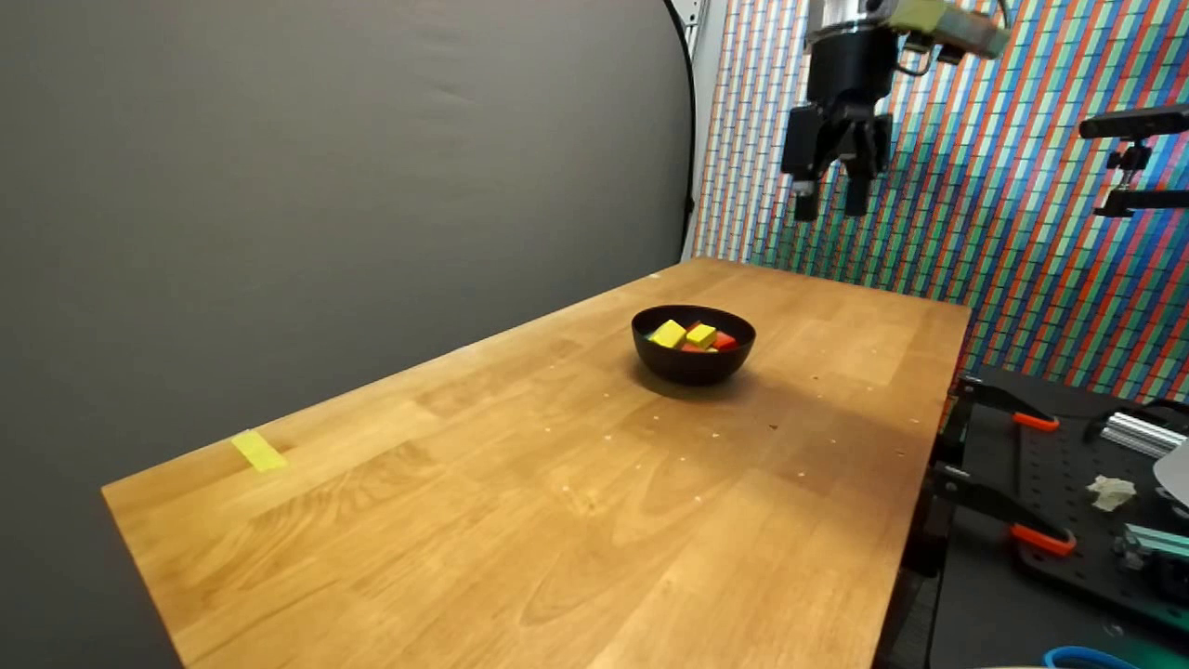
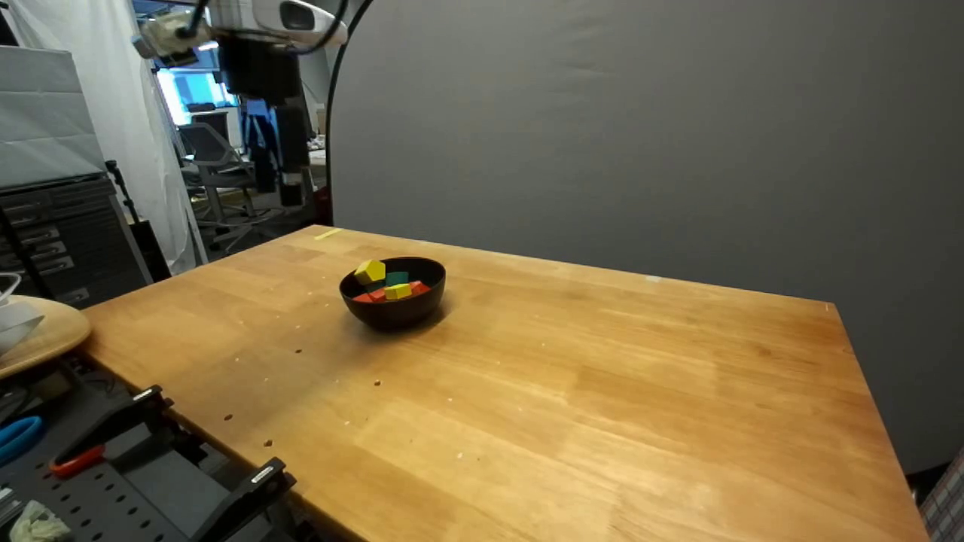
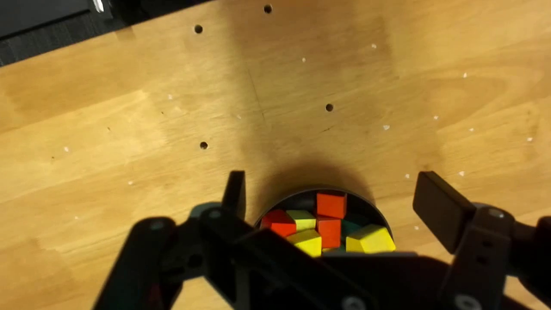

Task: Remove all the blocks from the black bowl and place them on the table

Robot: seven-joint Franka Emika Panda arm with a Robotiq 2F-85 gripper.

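Blocks [image 3: 329,232], yellow, red and green, inside black bowl [image 1: 693,368]

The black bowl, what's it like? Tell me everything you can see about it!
The black bowl is round, with a plain open rim and no handle showing. It looks smooth, maybe plastic. It stands upright on the wooden table, and red, yellow and green blocks rest inside. The open end effector hangs higher up, not touching it.
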